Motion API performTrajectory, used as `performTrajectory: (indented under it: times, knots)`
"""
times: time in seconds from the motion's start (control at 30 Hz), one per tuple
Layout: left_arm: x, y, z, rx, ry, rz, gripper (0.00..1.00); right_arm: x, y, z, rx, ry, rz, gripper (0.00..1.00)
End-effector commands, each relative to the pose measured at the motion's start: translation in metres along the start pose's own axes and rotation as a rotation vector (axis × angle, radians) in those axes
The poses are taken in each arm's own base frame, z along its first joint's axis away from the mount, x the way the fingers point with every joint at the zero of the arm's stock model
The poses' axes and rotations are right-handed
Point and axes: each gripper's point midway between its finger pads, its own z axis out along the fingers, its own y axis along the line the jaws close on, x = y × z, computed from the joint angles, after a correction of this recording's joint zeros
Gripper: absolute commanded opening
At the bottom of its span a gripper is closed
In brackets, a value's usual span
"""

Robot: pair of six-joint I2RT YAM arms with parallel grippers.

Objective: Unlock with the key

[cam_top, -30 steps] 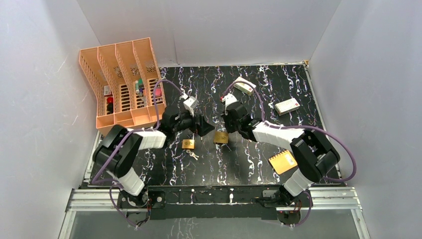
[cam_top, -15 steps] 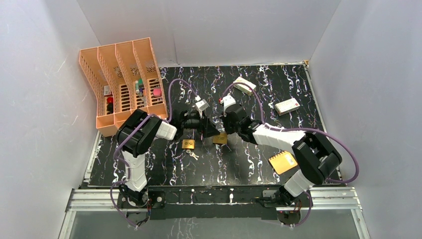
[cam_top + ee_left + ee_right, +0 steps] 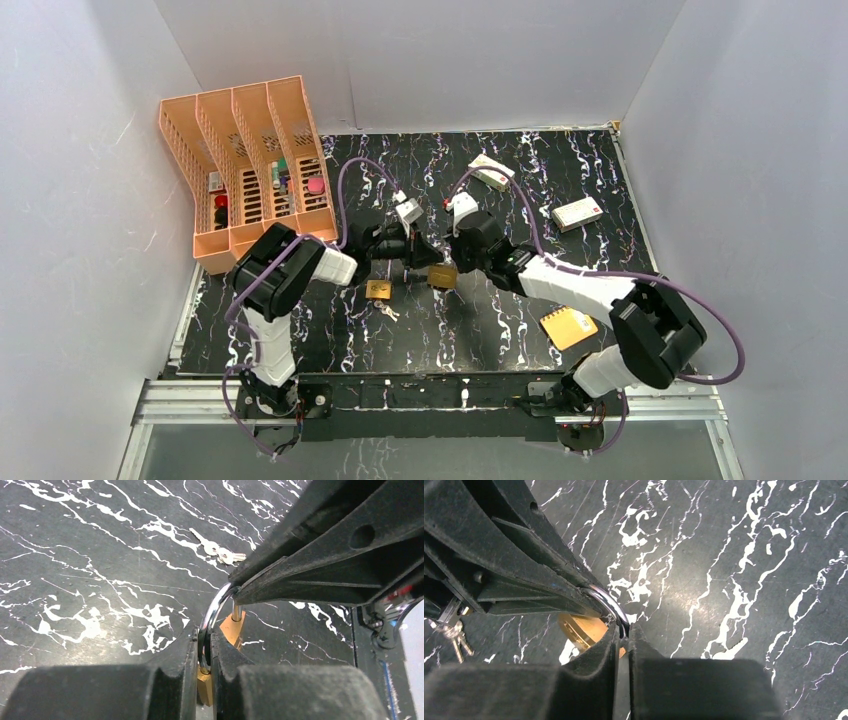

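A brass padlock (image 3: pixel 443 277) with a steel shackle (image 3: pixel 212 611) is held up over mid-table between both arms. My left gripper (image 3: pixel 204 639) is shut on one side of that shackle, the brass body (image 3: pixel 233 629) showing just past its fingers. My right gripper (image 3: pixel 624 630) is shut on the same shackle (image 3: pixel 610 601) from the opposite side, with the brass body (image 3: pixel 585 630) to its left. In the top view the left gripper (image 3: pixel 430 262) and right gripper (image 3: pixel 456 264) meet tip to tip over the lock. The key (image 3: pixel 386 311), a small silver bunch, lies loose on the table (image 3: pixel 500 320); it also shows as the key (image 3: pixel 220 555) and the key (image 3: pixel 455 636).
A second brass padlock (image 3: pixel 378 289) lies just left of the held one, above the key. An orange file rack (image 3: pixel 250 170) stands at the back left. Two white boxes (image 3: pixel 578 212) (image 3: pixel 490 172) lie at the back right, an orange notepad (image 3: pixel 568 325) front right.
My left arm moved a short way to the right padlock and its jaws closed on the shackle. The right gripper stayed shut on that shackle and barely shifted.
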Motion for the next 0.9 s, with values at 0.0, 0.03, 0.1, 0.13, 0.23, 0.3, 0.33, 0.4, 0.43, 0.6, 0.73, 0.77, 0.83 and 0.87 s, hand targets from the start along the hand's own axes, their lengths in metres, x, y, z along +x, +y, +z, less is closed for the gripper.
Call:
performTrajectory:
  times: [0.0, 0.03, 0.1, 0.13, 0.23, 0.3, 0.33, 0.4, 0.43, 0.6, 0.73, 0.77, 0.83, 0.87]
  knots:
    - [-0.021, -0.027, -0.005, -0.018, -0.069, 0.206, 0.0, -0.059, 0.015, -0.028, -0.066, -0.166, 0.096, 0.27]
    - [-0.022, -0.029, -0.007, -0.038, -0.078, 0.23, 0.0, -0.063, 0.016, -0.034, -0.076, -0.171, 0.108, 0.34]
    - [-0.017, -0.034, -0.014, -0.072, -0.078, 0.274, 0.0, -0.065, 0.017, -0.046, -0.085, -0.175, 0.133, 0.47]
    - [-0.018, -0.037, -0.015, -0.1, -0.087, 0.305, 0.0, -0.063, 0.016, -0.054, -0.088, -0.164, 0.143, 0.52]
    - [-0.009, -0.042, -0.019, -0.156, -0.086, 0.364, 0.0, -0.058, 0.018, -0.07, -0.107, -0.142, 0.162, 0.58]
    - [-0.006, -0.045, -0.019, -0.201, -0.1, 0.415, 0.0, -0.056, 0.019, -0.081, -0.126, -0.14, 0.172, 0.59]
    - [-0.005, -0.045, -0.021, -0.234, -0.113, 0.446, 0.0, -0.053, 0.019, -0.085, -0.133, -0.136, 0.175, 0.59]
    - [-0.003, -0.049, -0.023, -0.287, -0.145, 0.501, 0.0, -0.05, 0.02, -0.094, -0.15, -0.143, 0.175, 0.59]
    - [0.001, -0.051, -0.025, -0.307, -0.148, 0.529, 0.0, -0.046, 0.02, -0.097, -0.151, -0.14, 0.176, 0.59]
    - [0.014, -0.056, -0.026, -0.383, -0.149, 0.583, 0.0, -0.031, 0.012, -0.106, -0.128, -0.122, 0.177, 0.59]
    - [0.023, -0.063, -0.025, -0.386, -0.139, 0.592, 0.12, -0.027, 0.01, -0.112, -0.123, -0.125, 0.185, 0.59]
    - [0.023, -0.061, -0.027, -0.412, -0.141, 0.587, 0.16, -0.026, 0.009, -0.113, -0.122, -0.126, 0.187, 0.59]
    - [0.025, -0.062, -0.028, -0.414, -0.139, 0.58, 0.22, -0.025, 0.009, -0.114, -0.121, -0.124, 0.187, 0.59]
    - [0.028, -0.063, -0.028, -0.413, -0.135, 0.574, 0.23, -0.025, 0.009, -0.115, -0.12, -0.122, 0.188, 0.59]
